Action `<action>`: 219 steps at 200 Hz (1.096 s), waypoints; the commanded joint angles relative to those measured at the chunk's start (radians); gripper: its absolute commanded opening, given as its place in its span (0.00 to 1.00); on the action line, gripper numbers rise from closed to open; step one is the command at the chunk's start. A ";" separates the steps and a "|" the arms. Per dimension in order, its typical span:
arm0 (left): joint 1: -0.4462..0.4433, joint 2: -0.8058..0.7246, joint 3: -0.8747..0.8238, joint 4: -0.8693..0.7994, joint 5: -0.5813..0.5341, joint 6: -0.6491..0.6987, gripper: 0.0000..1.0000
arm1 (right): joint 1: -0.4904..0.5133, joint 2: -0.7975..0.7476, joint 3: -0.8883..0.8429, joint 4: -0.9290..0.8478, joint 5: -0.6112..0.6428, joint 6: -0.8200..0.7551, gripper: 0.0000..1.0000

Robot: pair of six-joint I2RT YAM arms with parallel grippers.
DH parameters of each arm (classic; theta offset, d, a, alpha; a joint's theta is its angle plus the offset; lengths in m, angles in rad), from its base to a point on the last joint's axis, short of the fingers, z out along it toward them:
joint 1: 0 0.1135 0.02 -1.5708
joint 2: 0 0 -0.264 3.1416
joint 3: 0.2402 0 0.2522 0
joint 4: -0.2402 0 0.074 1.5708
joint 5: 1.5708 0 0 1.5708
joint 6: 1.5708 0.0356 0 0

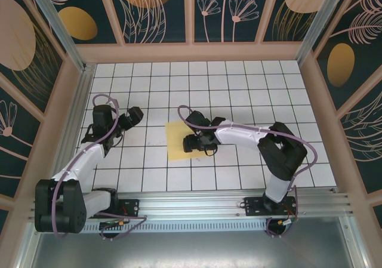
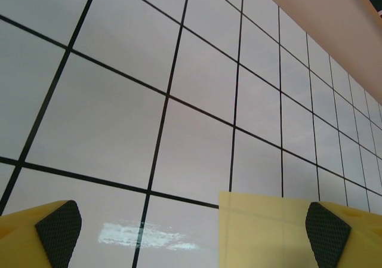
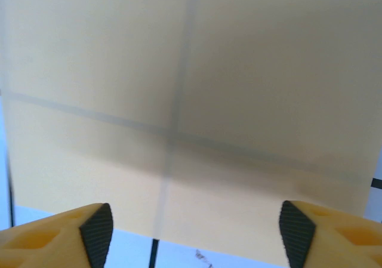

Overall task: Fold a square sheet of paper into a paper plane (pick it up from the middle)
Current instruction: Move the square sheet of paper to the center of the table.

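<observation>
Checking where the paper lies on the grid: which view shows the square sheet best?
Top external: the square sheet of paper shows its outline against the tiles, with the right gripper over its right edge. Right wrist sees it close, edges cropped; left wrist catches one corner.

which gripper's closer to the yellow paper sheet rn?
Right. The right gripper is directly over the square sheet of paper, at its right side, open. The left gripper is off to the sheet's left, over bare tiles.
</observation>
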 commanded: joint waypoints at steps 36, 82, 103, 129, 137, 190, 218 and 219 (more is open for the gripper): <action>-0.092 -0.010 -0.102 0.021 0.075 -0.112 0.90 | 0.011 0.041 0.123 -0.059 0.192 0.244 0.91; -0.183 0.015 -0.151 0.065 0.086 -0.229 0.78 | 0.007 0.181 0.242 -0.083 0.217 0.166 0.98; -0.197 0.029 -0.162 0.088 0.087 -0.246 0.75 | 0.014 0.244 0.300 -0.114 0.227 0.110 0.99; -0.198 0.048 -0.163 0.093 0.078 -0.239 0.75 | 0.035 0.303 0.363 -0.168 0.281 0.077 0.99; -0.198 0.053 -0.160 0.092 0.074 -0.235 0.76 | 0.041 0.315 0.373 -0.180 0.294 0.074 0.99; -0.198 0.079 -0.161 0.094 0.052 -0.226 0.79 | 0.052 0.357 0.349 -0.176 0.274 0.063 0.99; -0.198 0.085 -0.164 0.095 0.049 -0.223 0.80 | 0.052 0.371 0.323 -0.164 0.232 0.064 0.97; -0.198 0.085 -0.164 0.095 0.050 -0.223 0.80 | 0.052 0.371 0.323 -0.163 0.231 0.064 0.96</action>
